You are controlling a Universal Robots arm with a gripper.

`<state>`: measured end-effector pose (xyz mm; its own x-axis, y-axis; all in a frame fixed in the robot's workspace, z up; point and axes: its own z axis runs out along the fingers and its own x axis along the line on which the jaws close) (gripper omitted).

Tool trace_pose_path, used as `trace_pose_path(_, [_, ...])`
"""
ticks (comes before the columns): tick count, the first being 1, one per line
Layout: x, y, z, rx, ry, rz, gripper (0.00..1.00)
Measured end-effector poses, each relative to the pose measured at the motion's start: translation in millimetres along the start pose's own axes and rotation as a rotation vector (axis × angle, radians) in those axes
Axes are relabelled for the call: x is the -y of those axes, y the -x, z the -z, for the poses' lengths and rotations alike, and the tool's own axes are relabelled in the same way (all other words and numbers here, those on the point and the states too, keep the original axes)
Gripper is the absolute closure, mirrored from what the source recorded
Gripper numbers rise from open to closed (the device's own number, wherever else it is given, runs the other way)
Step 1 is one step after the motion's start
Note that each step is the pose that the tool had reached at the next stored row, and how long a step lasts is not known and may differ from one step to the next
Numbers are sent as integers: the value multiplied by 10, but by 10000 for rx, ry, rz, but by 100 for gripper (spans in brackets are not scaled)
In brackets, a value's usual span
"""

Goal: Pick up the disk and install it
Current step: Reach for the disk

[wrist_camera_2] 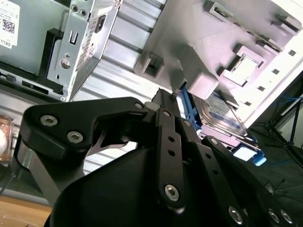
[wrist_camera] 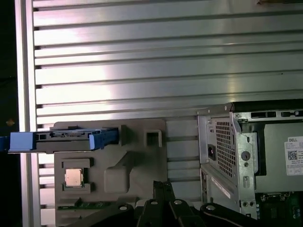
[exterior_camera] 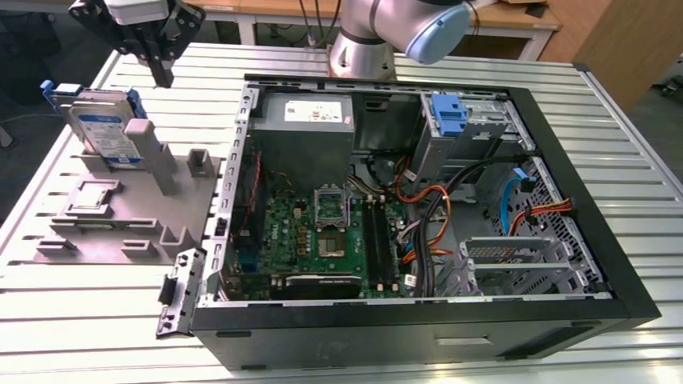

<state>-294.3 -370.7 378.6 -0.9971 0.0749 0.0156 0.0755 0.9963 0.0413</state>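
Robotics lab bench: ribbed silver aluminium table (exterior_camera: 641, 200), black desktop computer tower (exterior_camera: 555, 312) lying open, grey plastic parts fixture (exterior_camera: 107, 232), silver-and-blue robot arm (exterior_camera: 369, 40) mounted behind.

The claw (exterior_camera: 162, 78) hangs near the upright disk (exterior_camera: 104, 126) in a grey fixture (exterior_camera: 112, 234) beside the computer case (exterior_camera: 427, 324).

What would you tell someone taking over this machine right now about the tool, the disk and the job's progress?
The tool is shut and empty, hanging above the grey holder, apart from the disk.
The disk stands on edge in that holder, outside the open computer case.
Done: nothing visible.
Left: picking the disk up and installing it.
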Motion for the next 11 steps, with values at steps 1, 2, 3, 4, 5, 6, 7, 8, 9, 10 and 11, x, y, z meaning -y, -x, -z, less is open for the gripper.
trace_pose_path(1, [-7, -30, -1, -1, -1, 1, 90])
trace_pose_path(2, [-13, -64, -3, -1, -1, -1, 90])
trace_pose_path(3, [-17, -101, -5, 0, 0, -2, 90])
trace_pose_path(4, [-19, -134, -7, 0, 0, -1, 90])
trace_pose_path(5, [-20, -162, -8, 0, 0, -1, 90])
trace_pose_path(6, [-20, -187, -9, 0, 0, -1, 90])
trace_pose_path(7, [-19, -208, -10, 0, 0, 0, 90])
trace_pose_path(8, [-18, -228, -11, -1, -1, 1, 90])
trace_pose_path(9, [-17, -250, -12, -1, 0, 0, 90])
trace_pose_path(10, [-17, -273, -14, 0, 0, -1, 90])
trace_pose_path(11, [-16, -298, -15, 1, 0, -1, 90])
